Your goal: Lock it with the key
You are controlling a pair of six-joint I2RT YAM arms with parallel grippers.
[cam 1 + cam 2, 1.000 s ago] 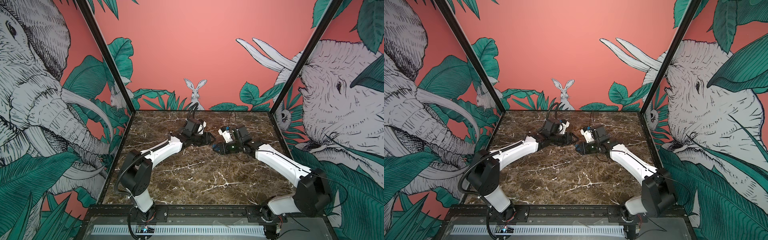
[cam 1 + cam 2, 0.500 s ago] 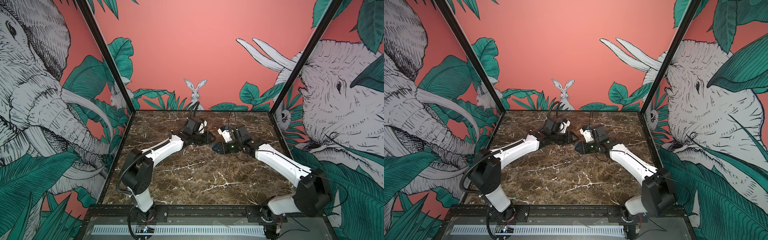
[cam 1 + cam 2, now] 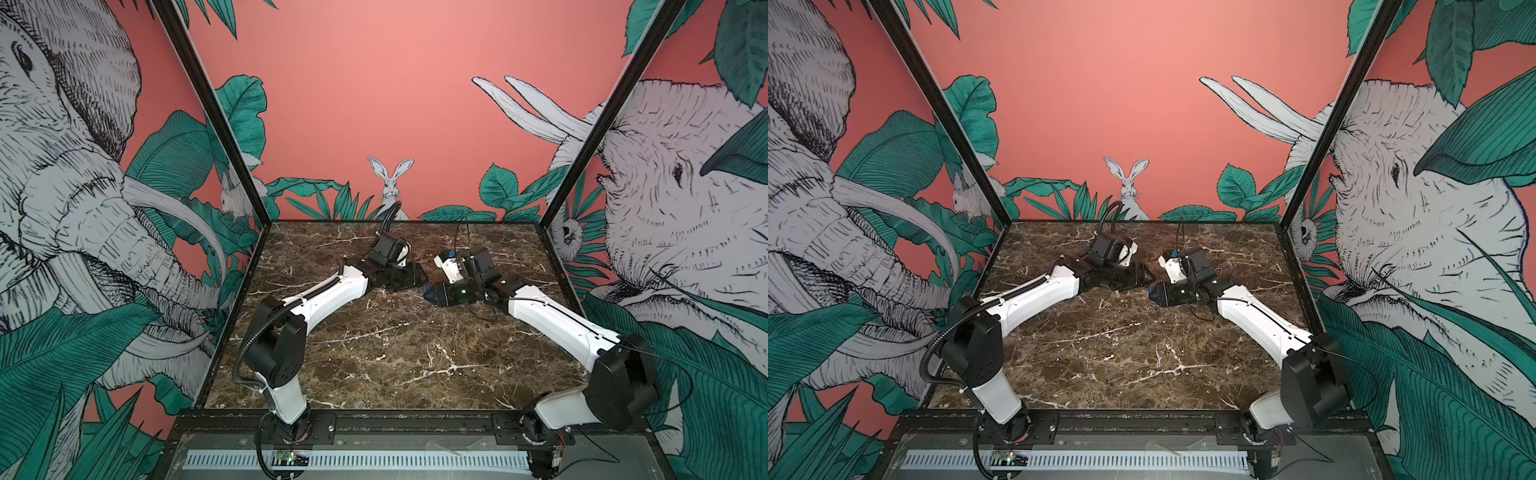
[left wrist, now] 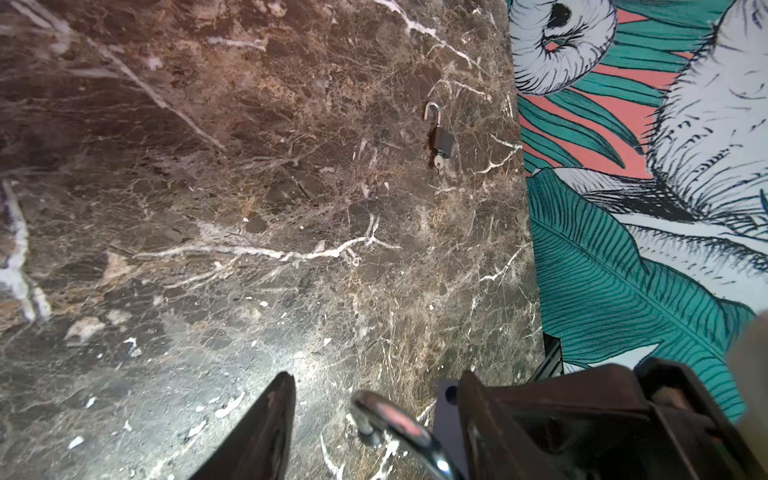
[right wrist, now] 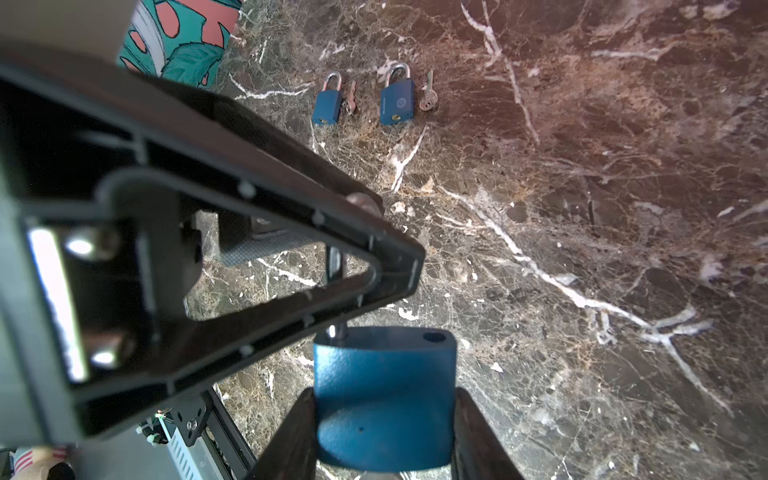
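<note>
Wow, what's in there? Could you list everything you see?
Metal padlocks with silver shackles: three, blue; one in the right gripper, two side by side on the marble table.
Small keys: two, silvery; one beside each resting blue padlock.
Small dark padlock: one, dark grey; lying alone, shackle open, key at its base.
Marble table: one, brown, white-veined; beneath everything.
Right gripper: one, black; shut on a blue padlock's body.
Left gripper: one, black; open around that padlock's shackle.

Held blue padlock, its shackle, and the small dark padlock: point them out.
Held blue padlock [image 5: 384,395]: right wrist view, body front.
Shackle [image 4: 388,415]: left wrist view, chrome bend.
Small dark padlock [image 4: 443,142]: left wrist view, body.
</note>
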